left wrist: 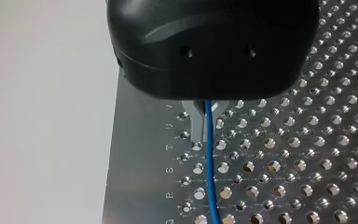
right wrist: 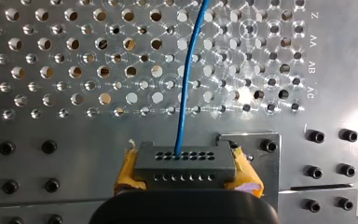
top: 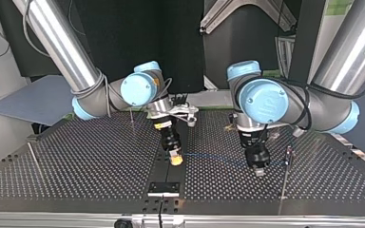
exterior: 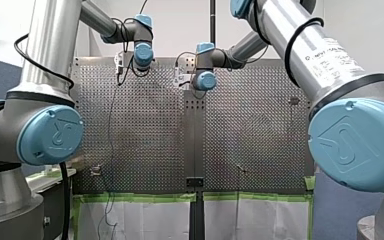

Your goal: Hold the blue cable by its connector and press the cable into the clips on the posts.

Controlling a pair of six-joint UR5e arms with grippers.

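Right gripper (right wrist: 186, 179) clamped on dark connector (right wrist: 186, 163) (yellow pads either side), blue cable (right wrist: 184, 93) strung low over perforated table (top: 76, 161), left gripper (left wrist: 209, 114) pinched narrow on it.

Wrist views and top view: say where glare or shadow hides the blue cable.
Left wrist view: the blue cable stands clear of the table's glints, hidden only under my left gripper. Right wrist view: bright rings around holes, yet cable and connector read plainly. Top view: a faint line over the dark table.
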